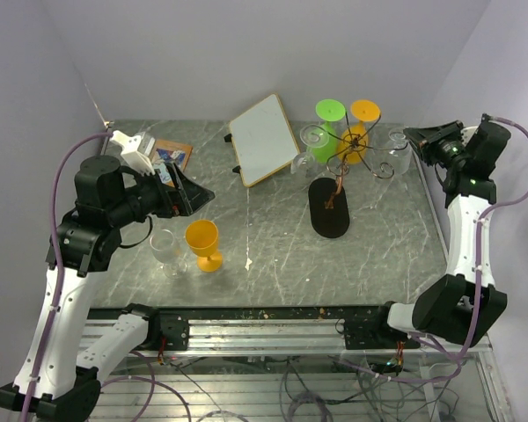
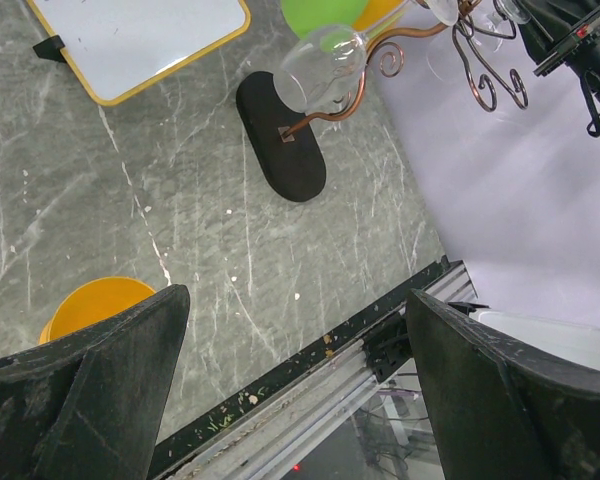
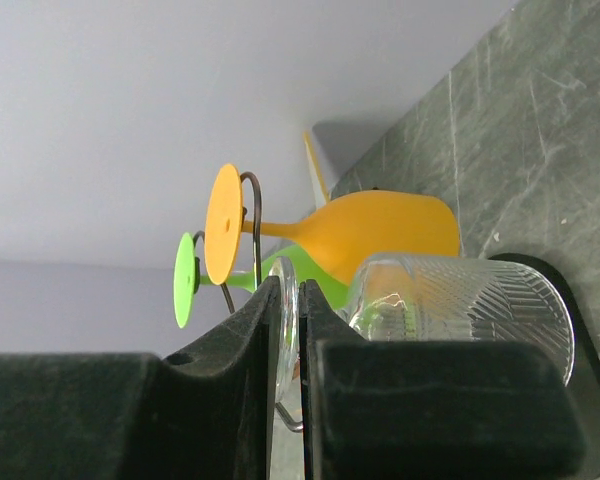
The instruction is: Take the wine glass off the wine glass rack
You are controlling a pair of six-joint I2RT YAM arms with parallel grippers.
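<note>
The copper wire wine glass rack [image 1: 339,176] stands on its black oval base [image 1: 330,208] at the table's centre right. It also shows in the left wrist view [image 2: 280,135]. A green glass [image 1: 327,132], an orange glass [image 1: 359,134] and a clear glass [image 1: 308,145] hang upside down on it. My right gripper [image 1: 415,137] is at the rack's right side, shut on the thin foot of a clear ribbed wine glass [image 3: 460,310] that hangs there. The jaws [image 3: 293,300] pinch the foot disc edge-on. My left gripper [image 1: 192,193] is open and empty above the table's left part [image 2: 298,300].
An orange glass [image 1: 202,242] and a clear glass [image 1: 165,248] stand upright on the table below the left gripper. A white board with a yellow frame [image 1: 264,139] lies at the back. A small box [image 1: 169,156] sits back left. Walls enclose the back and sides.
</note>
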